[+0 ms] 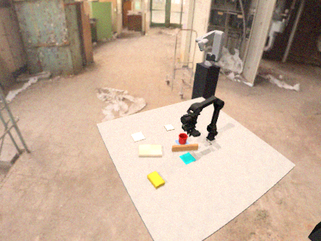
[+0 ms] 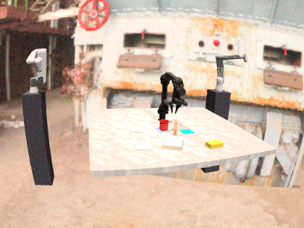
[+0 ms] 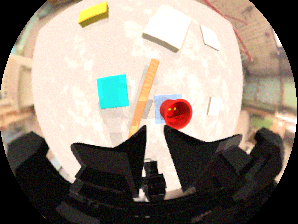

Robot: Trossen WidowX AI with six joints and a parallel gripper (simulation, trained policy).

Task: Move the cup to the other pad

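Round red cup (image 1: 182, 139) (image 2: 164, 125) (image 3: 176, 114) stood upright, mouth up, on smooth blue pad (image 1: 177, 142) (image 2: 159, 130) (image 3: 159, 116); its long axis vertical; hand (image 1: 190, 134) (image 2: 173, 112) (image 3: 155, 128) partly open, grasping nothing.

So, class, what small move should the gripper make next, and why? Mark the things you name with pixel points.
Probably ease down toward the red cup (image 1: 182, 139) (image 2: 164, 125) (image 3: 181, 118), opening wider: the gripper (image 1: 193, 134) (image 2: 173, 112) (image 3: 155, 128) hangs above it, fingers slightly apart, and the cup's mouth looks wider than their gap.
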